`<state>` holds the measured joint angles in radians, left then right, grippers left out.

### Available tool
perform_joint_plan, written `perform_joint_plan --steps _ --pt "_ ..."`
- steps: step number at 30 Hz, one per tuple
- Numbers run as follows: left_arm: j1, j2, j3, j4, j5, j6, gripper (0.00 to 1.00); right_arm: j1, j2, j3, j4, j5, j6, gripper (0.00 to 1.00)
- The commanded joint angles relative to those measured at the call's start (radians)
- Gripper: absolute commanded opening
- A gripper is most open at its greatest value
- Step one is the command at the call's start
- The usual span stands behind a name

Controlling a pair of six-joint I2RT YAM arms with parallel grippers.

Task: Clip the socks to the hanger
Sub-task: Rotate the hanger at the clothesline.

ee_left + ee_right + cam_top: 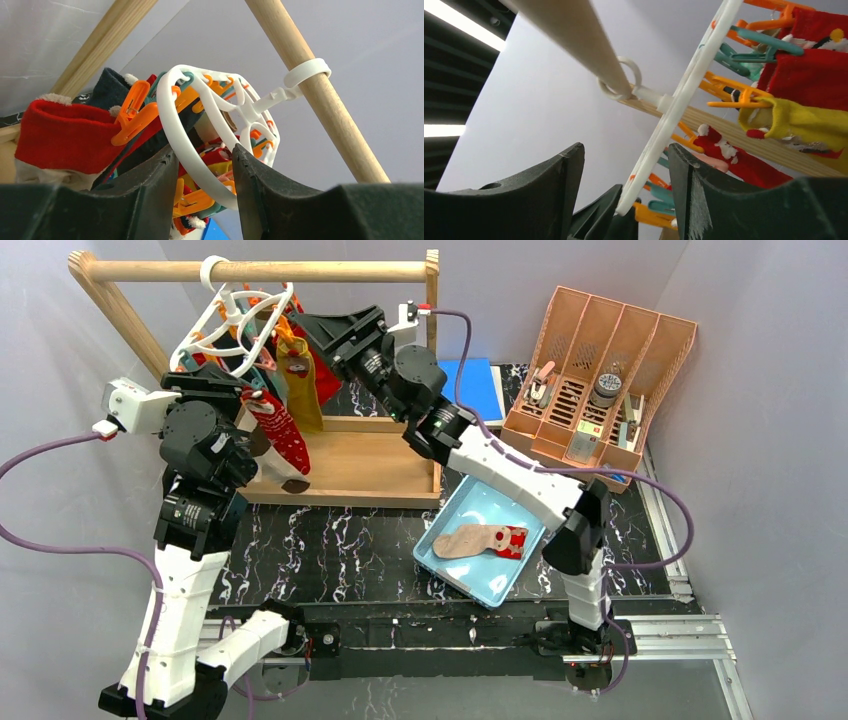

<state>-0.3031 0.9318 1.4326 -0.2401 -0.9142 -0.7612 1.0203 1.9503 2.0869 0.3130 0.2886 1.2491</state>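
Observation:
The white ring hanger (222,328) hangs by its hook (307,72) from the wooden rail, tilted, with orange and teal clips. Several socks are clipped on it: a red patterned one (283,432), a mustard one (300,385) and a red one (65,135). My left gripper (204,150) is below the ring, closing on its white rim (210,175). My right gripper (625,147) is open at the ring's far side (302,318), its fingers astride the rim's edge (684,95) without touching it. A tan sock with a red cuff (485,540) lies in the blue tray (450,565).
The wooden rail frame (250,270) stands on a wooden base (360,465) at the back left. A peach desk organiser (600,380) with small items sits back right, and a blue flat object (475,380) lies beside it. The blue tray is near the right arm's base.

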Motion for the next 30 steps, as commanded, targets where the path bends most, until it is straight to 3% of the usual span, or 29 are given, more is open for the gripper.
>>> perform_joint_plan --steps 1,14,23,30 --pt "-0.001 -0.014 0.009 0.030 -0.078 0.053 0.41 -0.015 0.086 0.124 0.022 0.052 0.057 0.70" --pt "-0.001 -0.037 -0.024 0.091 -0.106 0.140 0.37 -0.056 0.294 0.384 -0.046 0.033 0.185 0.65" --pt "-0.002 -0.048 -0.057 0.098 -0.116 0.156 0.37 -0.038 0.220 0.186 0.010 0.001 0.220 0.67" --pt "-0.001 -0.079 -0.089 0.106 -0.135 0.192 0.36 -0.030 0.268 0.240 0.010 0.007 0.221 0.67"
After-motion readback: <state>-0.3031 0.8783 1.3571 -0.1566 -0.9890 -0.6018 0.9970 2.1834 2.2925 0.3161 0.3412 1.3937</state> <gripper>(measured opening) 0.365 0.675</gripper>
